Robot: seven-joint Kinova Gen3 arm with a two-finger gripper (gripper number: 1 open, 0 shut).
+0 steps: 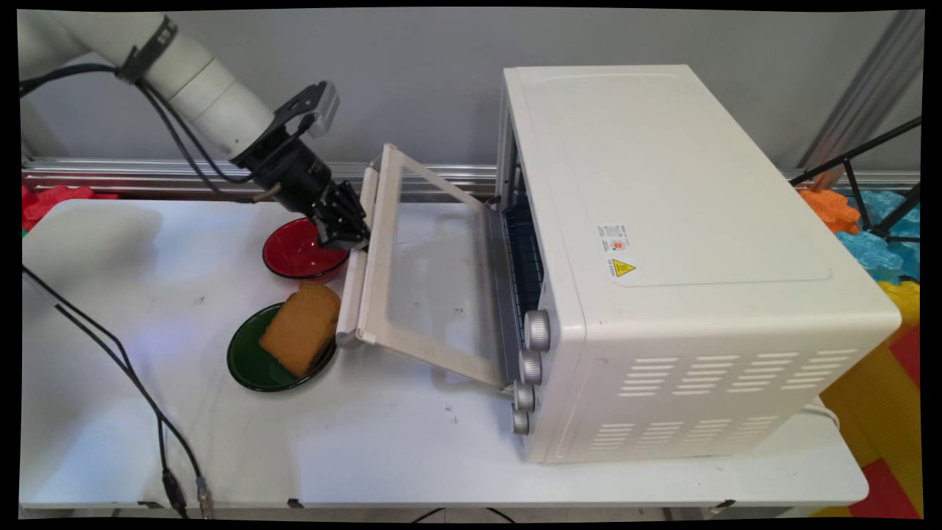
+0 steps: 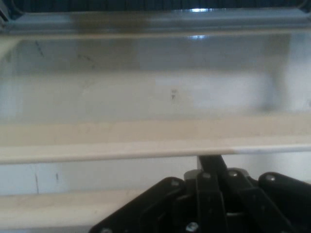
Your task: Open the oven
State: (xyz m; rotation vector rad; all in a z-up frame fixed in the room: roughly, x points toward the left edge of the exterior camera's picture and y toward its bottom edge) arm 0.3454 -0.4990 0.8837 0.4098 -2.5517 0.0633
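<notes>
Cream plastic frames the glass oven door (image 1: 434, 280), which hangs nearly flat, and my tool (image 1: 346, 228) sits at its handle (image 1: 358, 258) on the door's nine o'clock edge. In the hand view the linkage looks drawn together under the handle bar (image 2: 146, 148), so I judge the tool closed on the handle. To move this door well, I would follow the hinge's arc, not drag straight. One toaster oven (image 1: 662, 258) stands on the table (image 1: 368, 456). I count one red bowl (image 1: 298, 254), one green plate (image 1: 257, 361) at seven o'clock of my tool, one bread slice (image 1: 302, 327) on it, four knobs (image 1: 536, 330).
</notes>
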